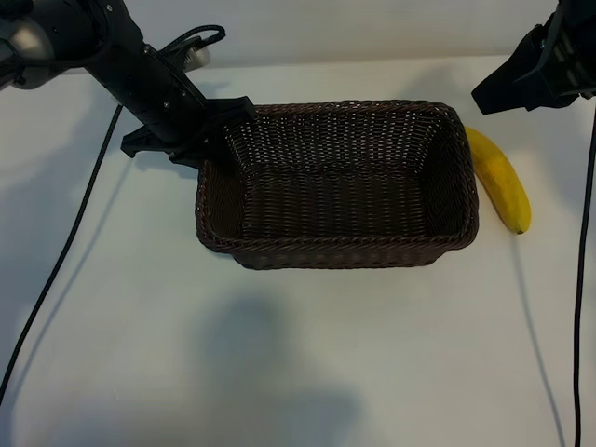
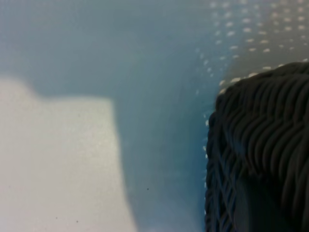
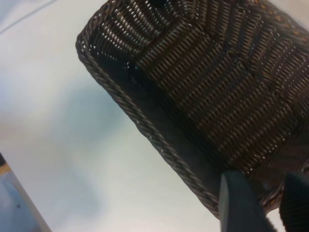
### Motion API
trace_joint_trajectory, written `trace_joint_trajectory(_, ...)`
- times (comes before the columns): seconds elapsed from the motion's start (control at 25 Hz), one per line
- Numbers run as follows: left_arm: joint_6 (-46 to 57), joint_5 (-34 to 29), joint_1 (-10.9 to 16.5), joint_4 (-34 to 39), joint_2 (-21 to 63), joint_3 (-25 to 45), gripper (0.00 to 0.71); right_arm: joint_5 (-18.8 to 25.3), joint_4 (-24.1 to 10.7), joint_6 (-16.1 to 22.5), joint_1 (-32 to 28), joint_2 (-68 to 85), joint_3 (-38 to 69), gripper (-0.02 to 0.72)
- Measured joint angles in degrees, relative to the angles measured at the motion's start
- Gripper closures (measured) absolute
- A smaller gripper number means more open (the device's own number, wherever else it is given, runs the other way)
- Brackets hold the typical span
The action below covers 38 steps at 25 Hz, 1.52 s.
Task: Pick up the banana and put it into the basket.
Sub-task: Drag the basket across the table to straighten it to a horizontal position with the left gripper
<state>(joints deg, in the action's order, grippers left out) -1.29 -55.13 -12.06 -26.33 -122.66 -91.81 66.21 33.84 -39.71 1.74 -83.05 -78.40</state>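
- Basket (image 1: 337, 251) sitting mid-table, nothing in it.
- Banana (image 1: 500, 177) lying just beside its right end (outside).
- Left gripper (image 1: 216, 140) pinching the basket's left rim.
- Right gripper (image 3: 264, 203) hovering partly open, holding nothing.

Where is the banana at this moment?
In the exterior view the banana lies on the table just outside the basket, against its right end, below the right claw.

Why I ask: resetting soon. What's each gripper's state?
Left gripper: at the basket rim, cannot be told.
Right gripper: open, holding nothing.
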Motion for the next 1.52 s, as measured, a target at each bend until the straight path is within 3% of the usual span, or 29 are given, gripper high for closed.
trace_joint_trajectory(0.12,-0.04,0.0,0.0,0.0,0.0,0.0,0.517,0.0,0.01,0.0,0.0,0.0,0.0,0.454)
trace_joint_trajectory(0.32,1.29,-0.11,0.0,0.38,0.0,0.0,0.346,0.0,0.06,0.0,0.0,0.0,0.0,0.454)
trace_joint_trajectory(0.48,2.95,-0.74,-0.04,1.55,0.0,0.0,0.266,0.0,0.06,0.0,0.0,0.0,0.0,0.454)
trace_joint_trajectory(1.2,4.17,-4.85,0.21,2.39,1.24,-0.01,0.25,0.0,0.06,0.0,0.0,0.0,0.0,0.454)
trace_joint_trajectory(1.52,4.17,-7.27,1.84,2.63,4.04,-0.12,0.25,0.0,0.06,0.0,0.0,0.0,0.0,0.454)
